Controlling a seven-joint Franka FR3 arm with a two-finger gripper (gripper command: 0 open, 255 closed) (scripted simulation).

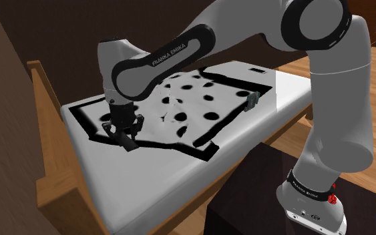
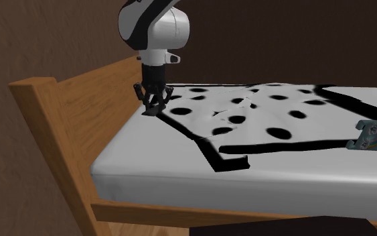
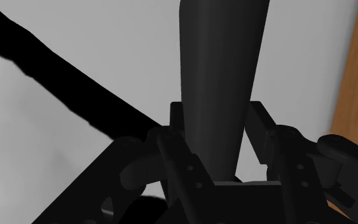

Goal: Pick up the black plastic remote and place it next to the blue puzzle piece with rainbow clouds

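One bed (image 1: 179,200) with a wooden frame and a white mattress takes up most of the shoulder view. A white blanket (image 1: 193,100) with black spots and a black border lies rumpled over it. The white arm (image 1: 326,100) rises from its dark stand (image 1: 246,207) and reaches across the blanket toward the board at the shoulder view's left.

The gripper (image 1: 127,135) points down at the blanket's corner nearest that board, right over the black border. In the second exterior view its tips hang very close to the bedding. Its fingers (image 3: 174,137) are drawn in narrow and press against both sides of the remote (image 3: 219,76).

Seen from the wrist, the remote is a long, smooth body of dark charcoal, nearly black. It is slimmer where the fingers clasp it and broader at its far end. No buttons or markings can be made out on the side that shows. I cannot tell whether it rests on the bedding or hangs just clear.

The blue puzzle piece (image 2: 374,136), with a rainbow on its face, lies at the blanket's opposite edge, well apart from the remote.
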